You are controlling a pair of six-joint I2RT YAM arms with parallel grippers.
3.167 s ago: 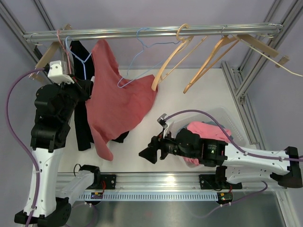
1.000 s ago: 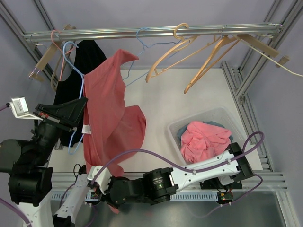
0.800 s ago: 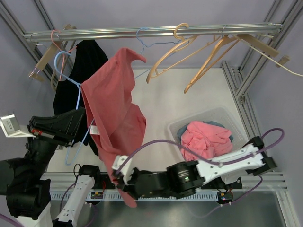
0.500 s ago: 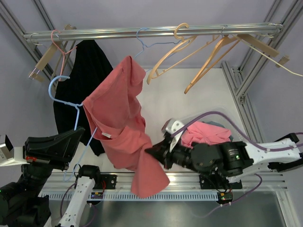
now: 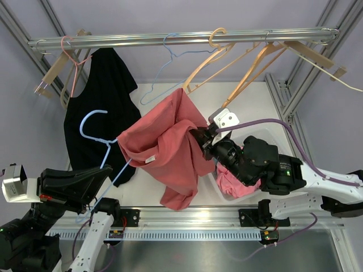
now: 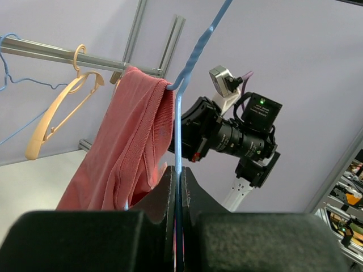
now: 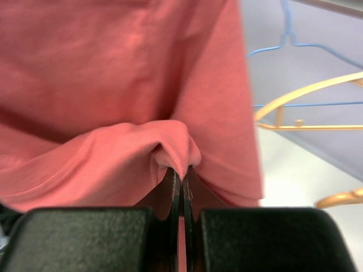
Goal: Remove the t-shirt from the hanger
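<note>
Stretched above the table's near edge: red t-shirt, one end draped on blue hanger.
Pinching hanger wire with left gripper, shirt fold with right gripper.

This is a robotics lab test cell, not a home or a shop. Aluminium frame struts box in a white counter, with plain lilac wall panels behind. A metal rail across the top of the frame carries wooden hangers. Along the bottom edge, a slotted mounting track holds 2 arms, the left arm and the right arm, trailing purple cables. Blurred racking shows at the lower right of the left wrist view.
</note>
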